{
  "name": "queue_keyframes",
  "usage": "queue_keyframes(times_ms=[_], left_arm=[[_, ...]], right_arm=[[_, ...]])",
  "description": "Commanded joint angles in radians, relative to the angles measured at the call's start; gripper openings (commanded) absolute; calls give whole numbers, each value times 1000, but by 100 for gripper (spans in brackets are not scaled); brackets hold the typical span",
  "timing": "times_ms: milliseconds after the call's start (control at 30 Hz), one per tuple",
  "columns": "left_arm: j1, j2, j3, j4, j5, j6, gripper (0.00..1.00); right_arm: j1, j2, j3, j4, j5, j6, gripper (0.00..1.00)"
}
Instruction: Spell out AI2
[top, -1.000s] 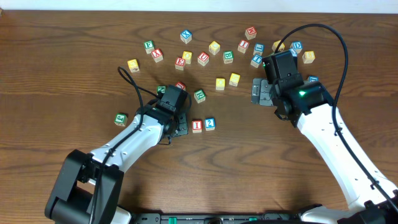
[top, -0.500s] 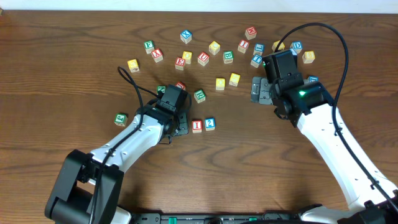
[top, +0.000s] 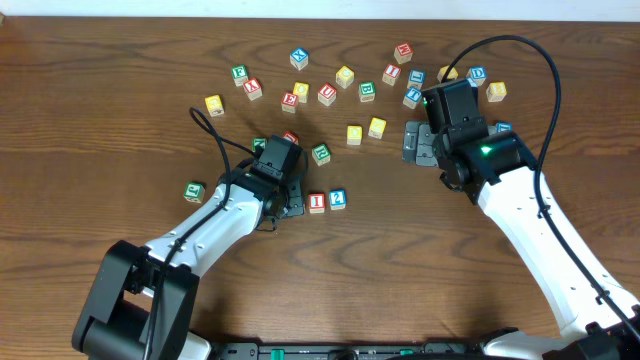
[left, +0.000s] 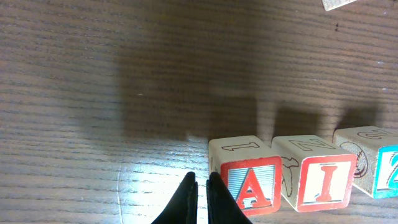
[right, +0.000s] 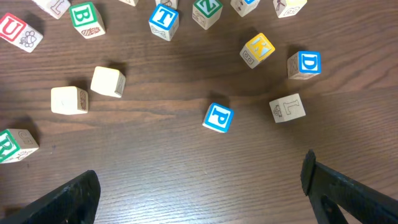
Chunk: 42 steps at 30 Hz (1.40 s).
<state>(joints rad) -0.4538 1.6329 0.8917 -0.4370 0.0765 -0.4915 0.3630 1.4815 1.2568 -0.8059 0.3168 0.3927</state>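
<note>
The cube with a red A (left: 250, 185), the cube with a red I (left: 323, 182) and the cube with a blue 2 (left: 385, 171) stand in a row in the left wrist view, close side by side. In the overhead view the I (top: 317, 202) and the 2 (top: 338, 199) show, and the A is hidden under my left gripper (top: 292, 207). My left gripper (left: 200, 186) is shut and empty, its tips just left of the A cube. My right gripper (top: 414, 143) is open and empty over bare table (right: 199, 193).
Several other letter cubes lie scattered across the back of the table, among them a blue P (right: 218, 117), a blue D (right: 304, 65) and a yellow K (right: 258, 48). A green cube (top: 195, 190) sits left of my left arm, another (top: 321, 153) behind the row.
</note>
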Motion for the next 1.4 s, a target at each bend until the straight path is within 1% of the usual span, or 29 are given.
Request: queue_keyframes(times_ms=[0, 1367], left_arm=[[-2, 14, -10, 3, 7, 1, 7], [-2, 14, -9, 40, 74, 57, 8]], right_arm=[[-4, -5, 13, 3, 5, -9, 99], [-4, -5, 13, 11, -10, -8, 99]])
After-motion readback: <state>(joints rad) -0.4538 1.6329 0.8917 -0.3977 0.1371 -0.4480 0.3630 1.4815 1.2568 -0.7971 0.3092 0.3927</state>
